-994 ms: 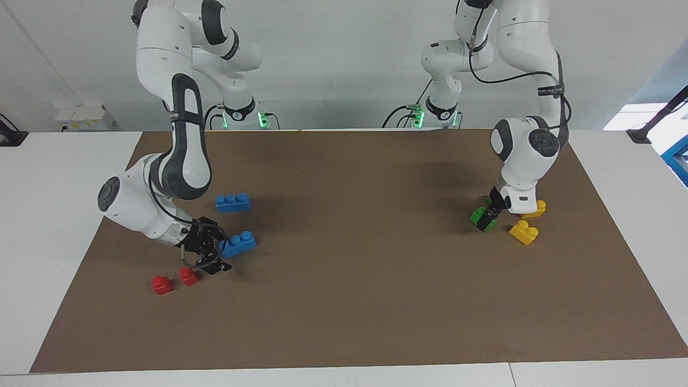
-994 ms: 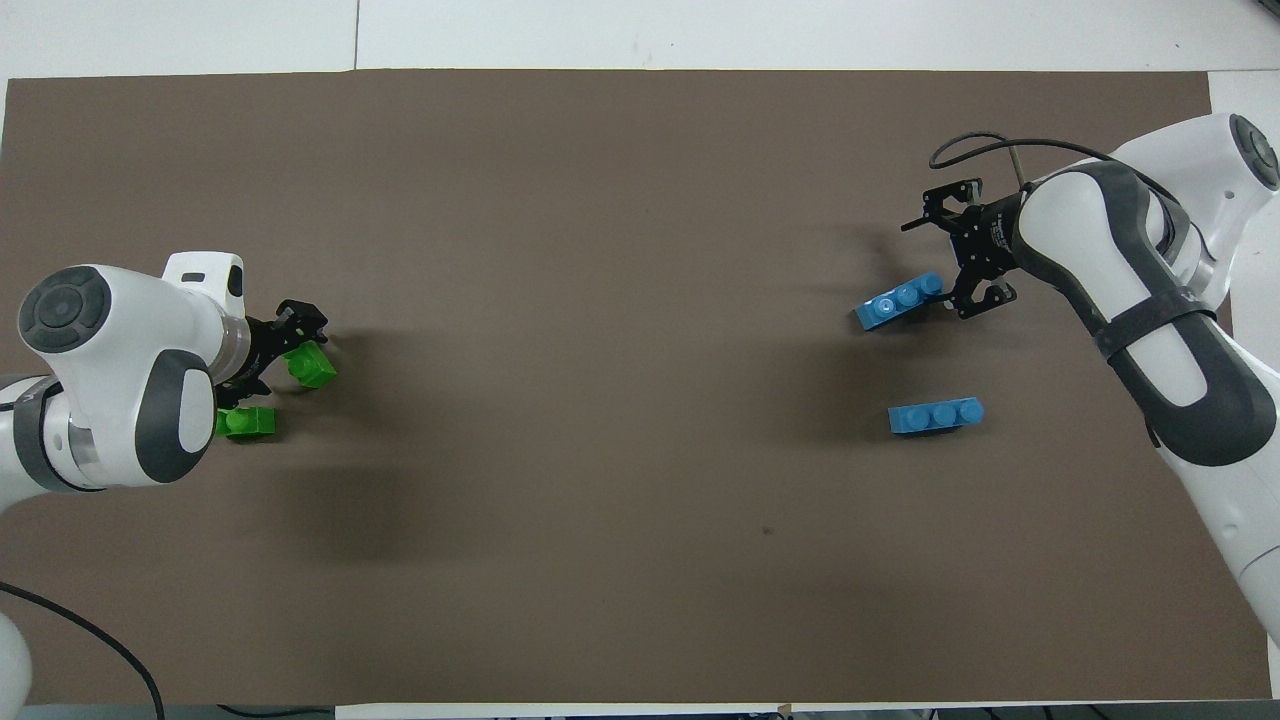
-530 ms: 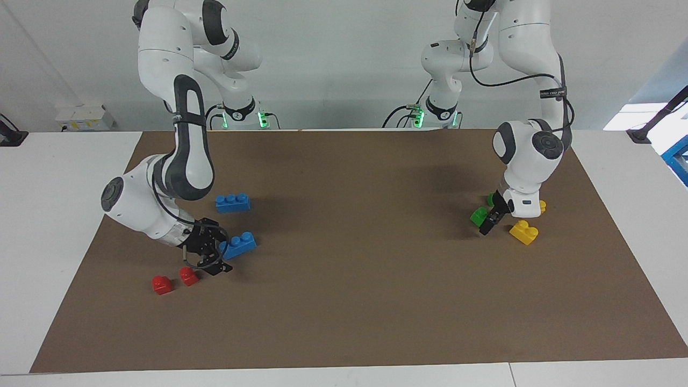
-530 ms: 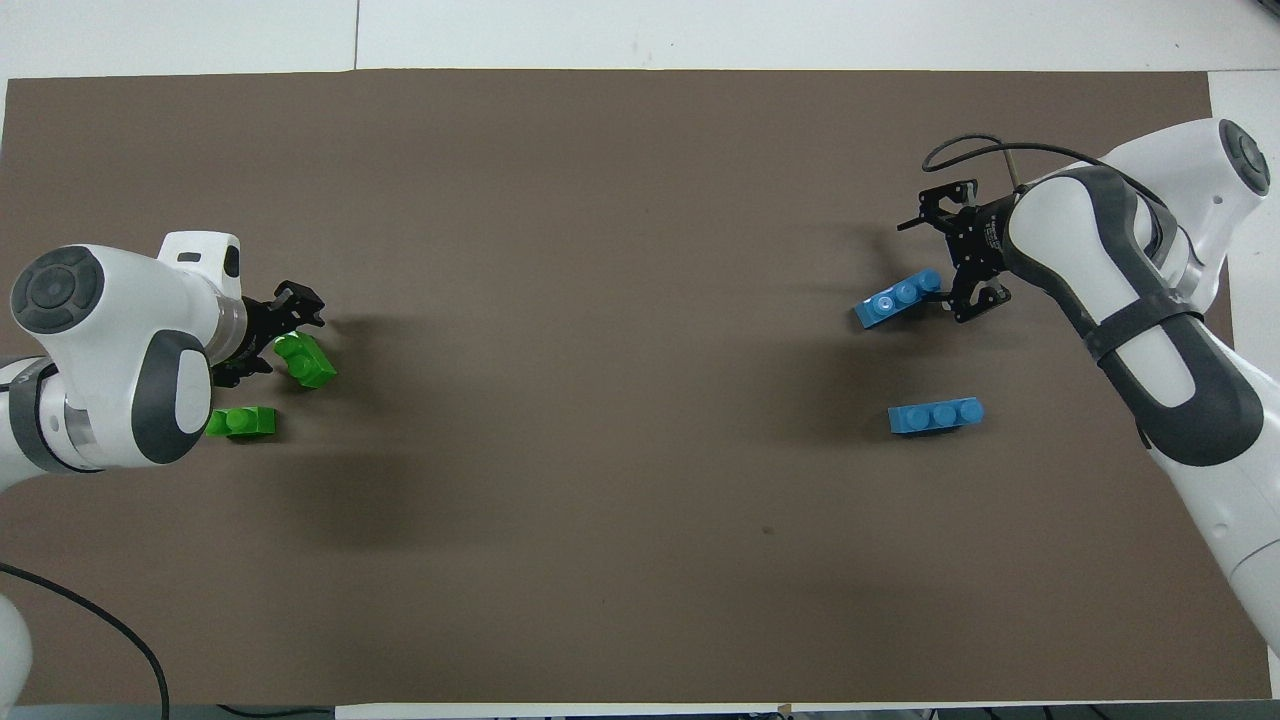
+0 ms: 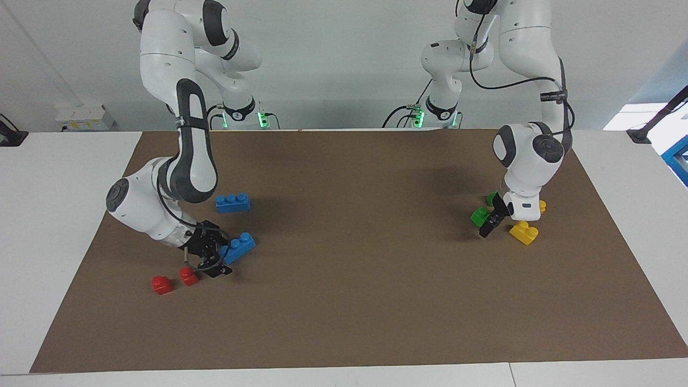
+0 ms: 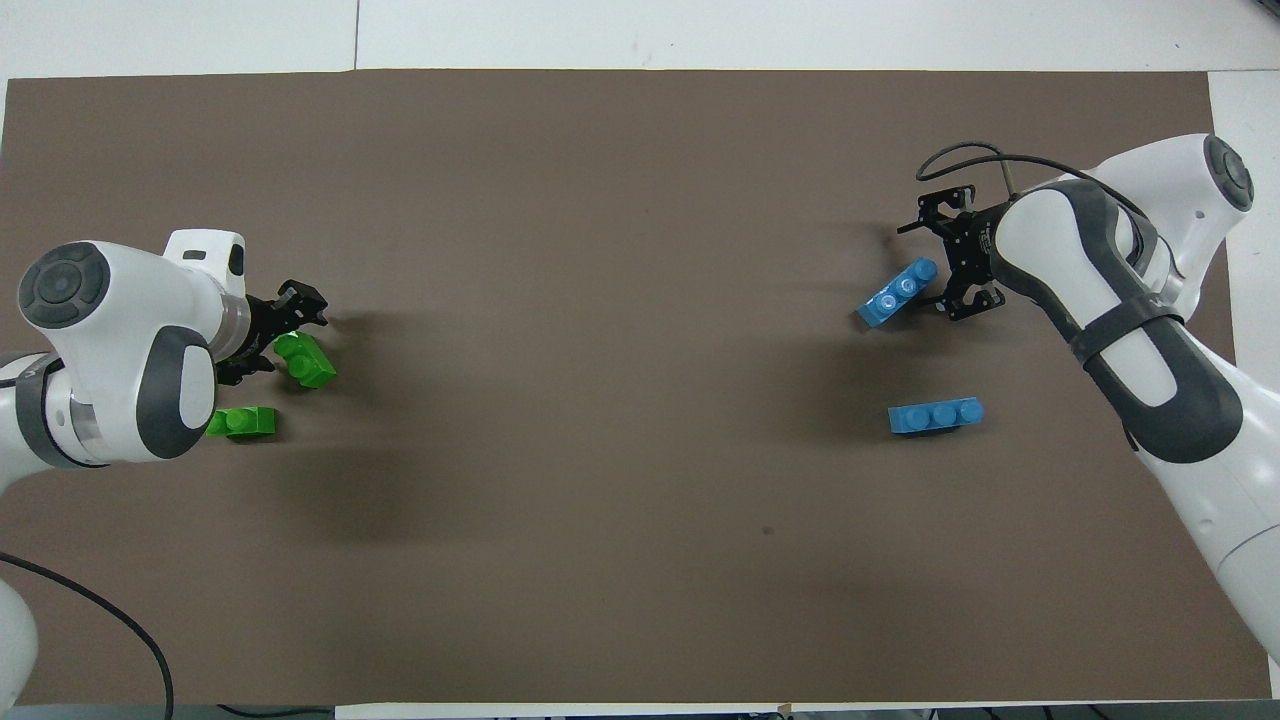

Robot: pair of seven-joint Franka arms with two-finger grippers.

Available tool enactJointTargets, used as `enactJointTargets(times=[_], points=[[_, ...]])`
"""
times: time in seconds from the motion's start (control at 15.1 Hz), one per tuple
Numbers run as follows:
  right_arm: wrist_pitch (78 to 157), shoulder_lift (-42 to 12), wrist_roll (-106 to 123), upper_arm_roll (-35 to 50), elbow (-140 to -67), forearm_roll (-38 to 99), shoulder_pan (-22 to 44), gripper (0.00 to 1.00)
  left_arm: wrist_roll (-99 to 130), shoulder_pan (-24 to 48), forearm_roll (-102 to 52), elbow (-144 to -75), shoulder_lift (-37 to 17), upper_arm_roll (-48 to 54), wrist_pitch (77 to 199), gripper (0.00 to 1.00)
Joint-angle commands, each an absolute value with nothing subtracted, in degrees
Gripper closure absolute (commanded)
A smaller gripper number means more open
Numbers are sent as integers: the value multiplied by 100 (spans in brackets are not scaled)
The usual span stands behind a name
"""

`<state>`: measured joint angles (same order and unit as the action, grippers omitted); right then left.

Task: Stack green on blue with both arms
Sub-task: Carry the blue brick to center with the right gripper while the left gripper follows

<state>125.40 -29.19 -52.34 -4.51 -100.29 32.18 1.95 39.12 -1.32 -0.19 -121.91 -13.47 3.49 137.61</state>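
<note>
The green two-stud brick (image 5: pixel 478 216) (image 6: pixel 306 361) is sitting at the left arm's end of the brown mat (image 5: pixel 355 258) (image 6: pixel 600 550), and the left gripper (image 5: pixel 490 222) (image 6: pixel 272 335) is closing on the end of it that faces the arm; the fingers are not yet pressing against it, and the brick is looking slightly tilted. A second green brick (image 6: pixel 242 422) is lying flat just beside it, nearer to the robots, mostly hidden by the wrist in the facing view. Two yellow two-stud bricks are resting close by, one (image 5: pixel 524 232) just beside the gripper and the other (image 5: pixel 540 206) showing only as a sliver past the wrist.

At the right arm's end, the right gripper (image 5: pixel 215 257) (image 6: pixel 948 278) is open at one end of a long blue three-stud brick (image 5: pixel 238 246) (image 6: pixel 896 292), which is slanting, its far end pointing away from the gripper. Whether it is clear of the mat cannot be told. The other blue brick (image 5: pixel 233 202) (image 6: pixel 935 415) is lying flat on the mat nearer to the robots, well apart from the gripper. Two small red one-stud bricks (image 5: pixel 162 284) (image 5: pixel 188 276) are sitting side by side, the second just beside the right gripper.

The mat is covering most of the white bench (image 5: pixel 54 177) (image 6: pixel 700 30). No readable writing is showing on the bricks or arms.
</note>
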Motion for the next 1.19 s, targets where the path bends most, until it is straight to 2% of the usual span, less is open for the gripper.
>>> enactJointTargets(times=[0.0, 0.07, 0.13, 0.2, 0.27, 0.33, 0.73, 0.99, 1.13], points=[[12744, -2927, -4966, -448, -10160, 3349, 202, 1, 3744, -167, -149, -12120, -1397, 360, 13667, 74], [12718, -2927, -4957, -448, -10160, 3349, 193, 2, 3735, -158, -149, -12111, -1397, 360, 13658, 100], [12666, -2918, -4879, -448, -10160, 3340, 185, 20, 3674, -158, -149, -12094, -1397, 360, 13650, 100], [12578, -2909, -4643, -448, -10160, 3349, 158, 50, 3578, -167, -149, -12068, -1397, 360, 13606, 100], [12429, -2900, -4449, -448, -10134, 3349, 167, 86, 3534, -167, -149, -12050, -1397, 352, 13545, 100], [12367, -2900, -4308, -448, -10116, 3349, 167, 99, 3533, -176, -149, -12041, -1397, 360, 13535, 100], [12094, -2830, -4025, -448, -10055, 3340, 202, 100, 3621, -176, -167, -11857, -1310, 360, 13159, 100], [11900, -2515, -5208, -72, -9967, 3340, 220, 100, 4558, -132, -264, -11383, -985, 352, 12245, 100], [11935, -2330, -5746, 70, -9975, 3349, 464, 100, 5270, -70, -264, -11312, -731, 378, 12024, 100]])
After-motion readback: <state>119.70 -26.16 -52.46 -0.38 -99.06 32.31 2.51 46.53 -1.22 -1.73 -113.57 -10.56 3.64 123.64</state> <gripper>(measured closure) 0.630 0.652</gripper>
